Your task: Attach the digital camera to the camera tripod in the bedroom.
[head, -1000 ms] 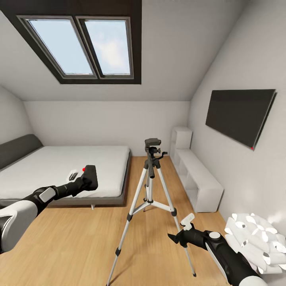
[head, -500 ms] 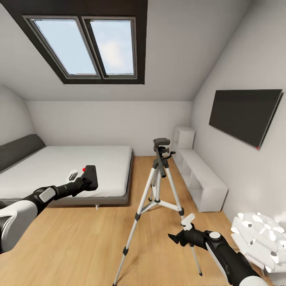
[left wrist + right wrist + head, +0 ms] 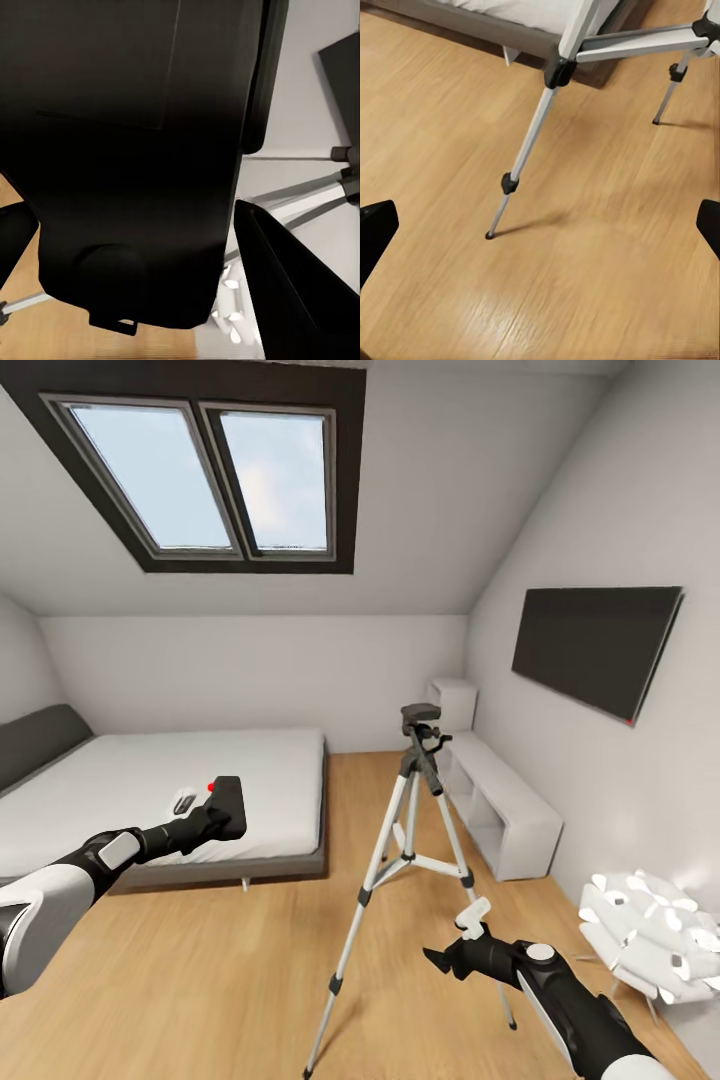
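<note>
digital camera (image 3: 226,804) — rigid, light, likely slick; pinched in left gripper (image 3: 218,815), 9 o'clock of camera tripod (image 3: 418,860) | tripod — upright on floor, tip-prone; seat camera on top head | right gripper (image 3: 458,943) — spread, empty, low.

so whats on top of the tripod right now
Nothing is mounted: the camera tripod ends in its bare black pan head. The digital camera is off to the side, in the left gripper. The plate's top face can't be made out.
</note>
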Robot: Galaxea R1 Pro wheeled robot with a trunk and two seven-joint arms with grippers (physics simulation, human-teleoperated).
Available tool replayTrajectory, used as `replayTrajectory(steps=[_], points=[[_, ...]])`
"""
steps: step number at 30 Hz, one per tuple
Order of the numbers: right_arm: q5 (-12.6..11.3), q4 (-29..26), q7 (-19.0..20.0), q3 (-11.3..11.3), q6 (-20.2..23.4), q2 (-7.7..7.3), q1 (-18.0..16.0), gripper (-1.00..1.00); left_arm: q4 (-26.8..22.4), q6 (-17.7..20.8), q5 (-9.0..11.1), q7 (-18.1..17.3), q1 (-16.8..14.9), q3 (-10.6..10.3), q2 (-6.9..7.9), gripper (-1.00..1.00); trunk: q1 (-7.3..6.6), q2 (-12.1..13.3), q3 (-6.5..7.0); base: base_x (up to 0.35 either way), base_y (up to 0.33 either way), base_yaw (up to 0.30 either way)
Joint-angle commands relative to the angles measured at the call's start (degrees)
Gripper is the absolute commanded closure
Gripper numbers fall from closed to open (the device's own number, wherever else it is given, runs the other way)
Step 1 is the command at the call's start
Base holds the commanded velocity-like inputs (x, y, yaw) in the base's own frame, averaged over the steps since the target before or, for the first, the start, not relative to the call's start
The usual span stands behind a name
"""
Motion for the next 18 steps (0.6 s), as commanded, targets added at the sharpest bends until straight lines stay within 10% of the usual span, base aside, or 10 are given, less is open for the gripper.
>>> replayTrajectory(steps=[1, 18], points=[[0.44, -0.1, 0.16, 0.03, 0.2, -0.06, -0.02, -1.0, -0.05, 0.38, -0.11, -0.18, 0.01, 0.6, 0.02, 1.0, 0.01, -0.05, 0.0, -0.092, 0.326, -0.26], [0.52, -0.03, 0.07, -0.13, 0.2, -0.5, -0.02, -1.0, -0.01, 0.46, -0.11, -0.18, 0.02, 0.63, 0.15, 1.0, 0.01, -0.05, 0.52, -0.018, 0.344, -0.272]])
